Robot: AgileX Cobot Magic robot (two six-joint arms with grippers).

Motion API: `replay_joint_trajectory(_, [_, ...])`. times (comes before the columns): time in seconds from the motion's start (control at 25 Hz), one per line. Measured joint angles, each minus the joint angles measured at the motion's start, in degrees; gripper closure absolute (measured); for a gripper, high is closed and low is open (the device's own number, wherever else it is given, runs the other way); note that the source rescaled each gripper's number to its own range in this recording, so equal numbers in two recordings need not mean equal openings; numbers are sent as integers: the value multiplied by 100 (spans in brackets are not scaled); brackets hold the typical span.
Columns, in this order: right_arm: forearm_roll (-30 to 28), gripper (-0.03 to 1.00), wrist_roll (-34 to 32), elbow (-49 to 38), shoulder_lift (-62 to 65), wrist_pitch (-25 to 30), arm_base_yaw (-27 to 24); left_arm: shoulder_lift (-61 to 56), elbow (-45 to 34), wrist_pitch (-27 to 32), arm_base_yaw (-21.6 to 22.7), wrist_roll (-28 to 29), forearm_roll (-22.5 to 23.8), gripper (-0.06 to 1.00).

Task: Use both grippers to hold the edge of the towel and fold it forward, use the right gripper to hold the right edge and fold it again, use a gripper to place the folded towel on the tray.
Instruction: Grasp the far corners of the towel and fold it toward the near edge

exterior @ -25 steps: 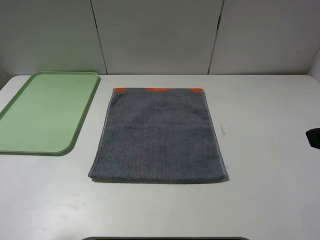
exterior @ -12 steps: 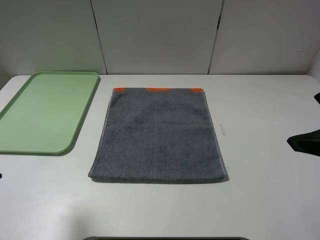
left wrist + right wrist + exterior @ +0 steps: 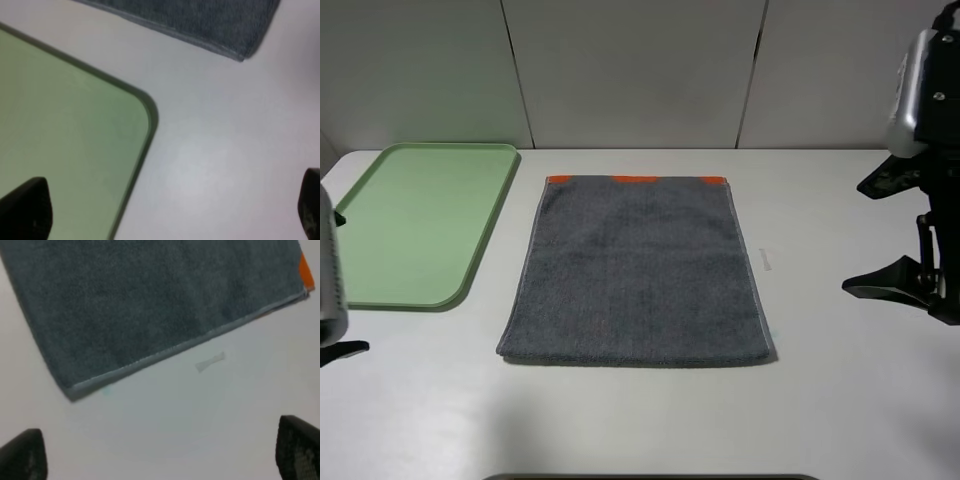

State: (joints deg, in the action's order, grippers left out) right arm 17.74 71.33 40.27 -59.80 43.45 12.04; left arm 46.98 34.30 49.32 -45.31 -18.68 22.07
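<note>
The dark grey towel [image 3: 635, 270] lies flat in the middle of the table, its orange stripe [image 3: 635, 180] on the far edge. The pale green tray [image 3: 420, 225] sits to its left, with nothing on it. My right gripper [image 3: 853, 238] is open and holds nothing, right of the towel's right edge and apart from it. The right wrist view shows its open gripper [image 3: 160, 455] and the towel [image 3: 150, 300]. My left gripper [image 3: 167, 212] is open and holds nothing, above the tray's near corner [image 3: 150, 115] and short of the towel's corner [image 3: 210, 20]. Its arm [image 3: 328, 280] shows at the left edge.
A small pale mark [image 3: 765, 260] lies on the white table just right of the towel; it also shows in the right wrist view [image 3: 210, 361]. Pale wall panels [image 3: 640, 70] stand behind the table. A dark edge [image 3: 650, 477] runs along the table's front.
Both arms have come into view from the sides. The right gripper moved inward from the right edge and the left arm appeared at the left edge. The towel and tray have not moved.
</note>
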Motion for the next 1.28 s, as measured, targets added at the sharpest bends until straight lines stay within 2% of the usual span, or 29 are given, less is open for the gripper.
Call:
replay_joint_trajectory(0.24, [-5,-3,282,0,-632,-126,0,557,0,-178,0,4,17,-5])
replay_joint_trajectory(0.6, [145,-3,359,4,-1416,-469,0,1661,2,-1085,0,-268,55,-5])
replay_joint_trajectory(1.0, [273,-3,364,4,-1531,-721,44,3233,6,-2550,0,-326,819,-5])
replay_joint_trajectory(1.28, [337,-3,364,4,-1531,-725,44,4302,8,-3387,0,-326,1045,-4])
